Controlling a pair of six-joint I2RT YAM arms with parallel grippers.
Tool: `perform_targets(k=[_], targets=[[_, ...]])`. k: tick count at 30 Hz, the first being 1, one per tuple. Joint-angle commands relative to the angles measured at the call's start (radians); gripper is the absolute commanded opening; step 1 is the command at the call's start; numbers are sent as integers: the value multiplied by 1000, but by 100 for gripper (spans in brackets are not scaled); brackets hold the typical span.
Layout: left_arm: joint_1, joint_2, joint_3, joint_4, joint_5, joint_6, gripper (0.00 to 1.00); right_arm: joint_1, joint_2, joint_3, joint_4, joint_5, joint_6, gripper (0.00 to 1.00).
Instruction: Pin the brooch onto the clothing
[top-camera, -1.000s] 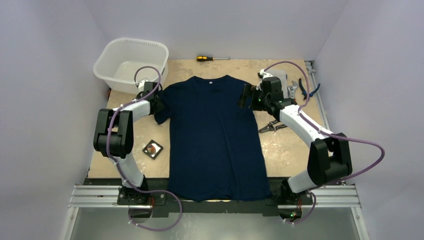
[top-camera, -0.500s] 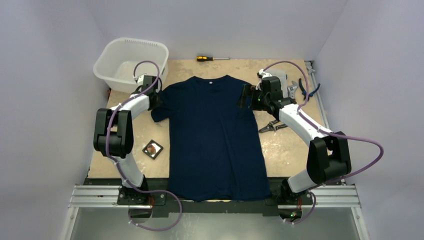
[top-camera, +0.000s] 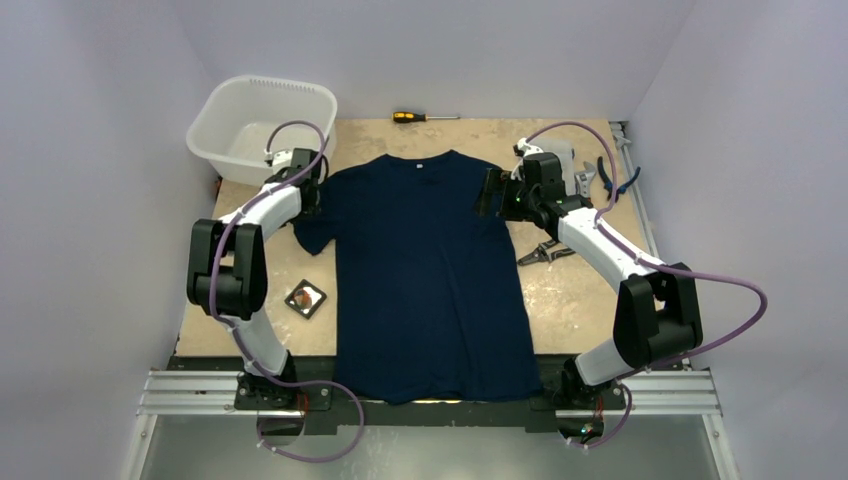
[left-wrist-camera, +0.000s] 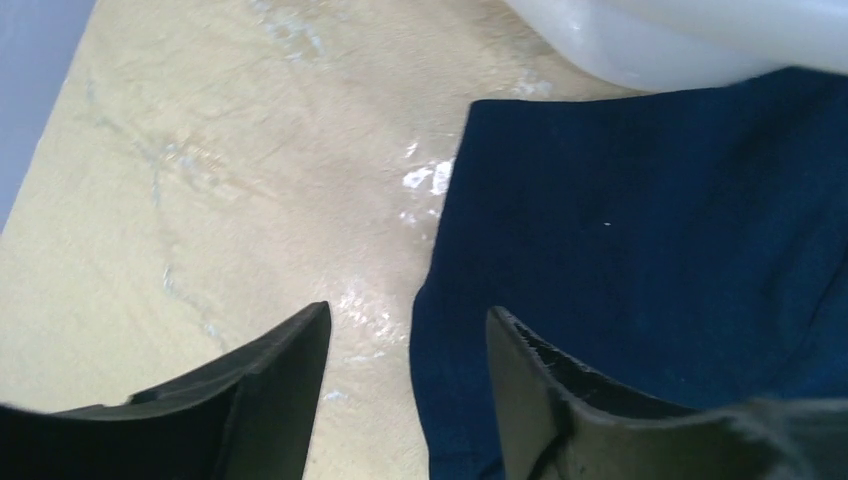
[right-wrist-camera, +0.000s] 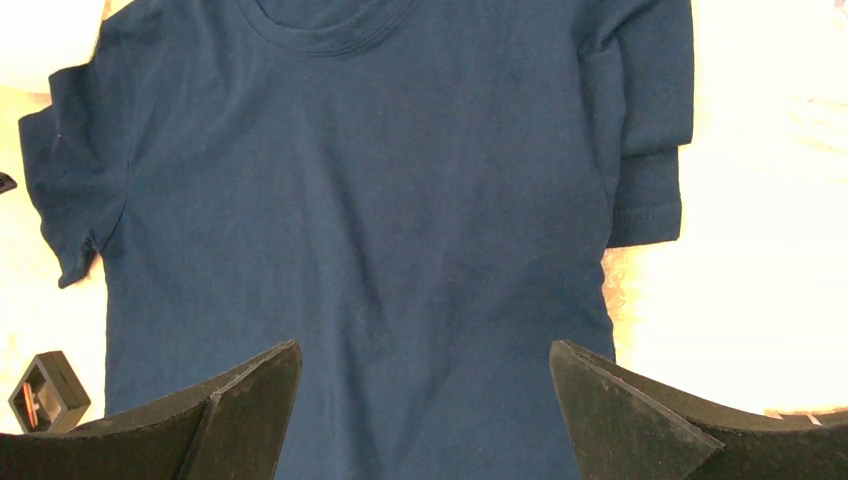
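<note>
Looking down from the overhead camera, I have the dark navy short-sleeved crew-neck T-shirt spread flat across the middle of the tan tabletop, collar away from the arm bases. Only this view shows the small round reddish-orange brooch properly. It sits in a small square black tray with white lining on bare tabletop, just beside the shirt's left edge and well apart from both sets of jaws.

The left wrist camera adds what the overhead view cannot. The left jaws are released, with a clear gap and nothing gripped. The hem of the left sleeve runs through that gap, so one finger sits over navy cloth and the other over bare tabletop. I cannot tell whether the tips touch down. A white plastic basin shows in the top right corner of that view, just beyond the sleeve.

From the right wrist camera, the right jaws are spread wide and empty, with the shirt's chest showing between them. The right sleeve is folded over on itself, and the tray sits in the lower left corner.

For room, I see bare tabletop between the left sleeve and the tray. On the right, dark pliers lie near the shirt's edge, and more hand tools sit farther back. A yellow-handled screwdriver rests by the back wall. The shirt's hem reaches the near edge.
</note>
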Motion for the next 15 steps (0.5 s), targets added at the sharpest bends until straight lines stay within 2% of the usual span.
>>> perform_targets(k=[1, 7, 12, 15], targets=[[2, -96, 38, -58, -95, -16, 63, 1, -15, 43, 2, 3, -1, 99], [0, -191, 51, -86, 1, 78, 65, 1, -26, 31, 13, 104, 47, 99], [-2, -303, -10, -43, 234, 202, 65, -12, -4, 24, 40, 183, 98, 99], [-2, -363, -65, -21, 339, 262, 66, -21, 25, 36, 51, 211, 119, 95]])
